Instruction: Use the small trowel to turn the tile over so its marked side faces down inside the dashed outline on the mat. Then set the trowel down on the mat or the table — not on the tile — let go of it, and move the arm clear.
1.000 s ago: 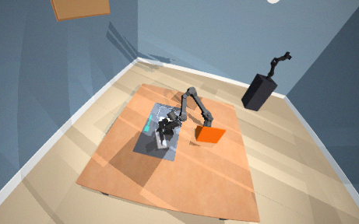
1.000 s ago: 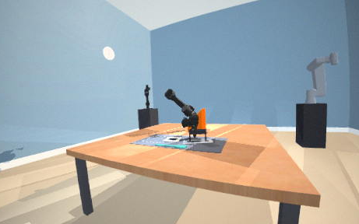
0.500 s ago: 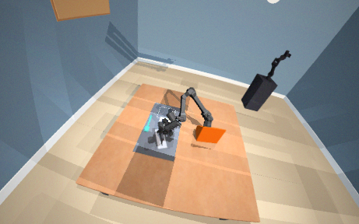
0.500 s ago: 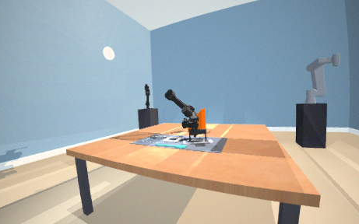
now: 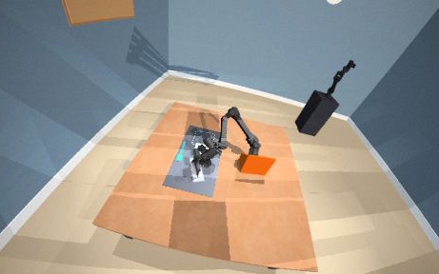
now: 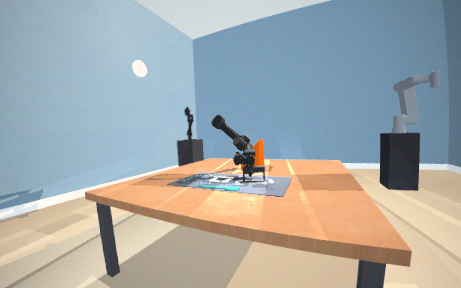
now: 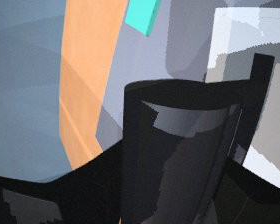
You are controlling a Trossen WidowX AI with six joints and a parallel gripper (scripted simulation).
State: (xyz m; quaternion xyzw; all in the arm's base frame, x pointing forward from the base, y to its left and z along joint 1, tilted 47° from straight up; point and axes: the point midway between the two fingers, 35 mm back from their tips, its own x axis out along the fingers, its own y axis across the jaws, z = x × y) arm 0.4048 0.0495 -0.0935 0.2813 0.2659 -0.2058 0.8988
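Note:
The trowel (image 5: 197, 178) (image 7: 178, 150) has a thick black handle on a black bracket above a flat pale blade. My gripper (image 5: 198, 159) (image 6: 248, 172) is shut on the trowel's handle, low over the grey mat (image 5: 175, 179) (image 6: 280, 188) (image 7: 133, 67). In the wrist view the handle stands between the dark fingers, with the blade to its right. A small white tile (image 6: 219, 179) lies on the mat beyond the gripper; in the top view the arm partly hides it. Its marked side cannot be made out. The dashed outline shows faintly at the mat's far end in the top view.
A teal strip (image 5: 181, 151) (image 6: 219, 187) (image 7: 143, 16) lies along the mat's left side in the top view. An orange panel (image 5: 257, 165) (image 6: 260, 152) stands by the arm's base. The wooden table (image 5: 137, 205) (image 6: 319, 215) extends around the mat.

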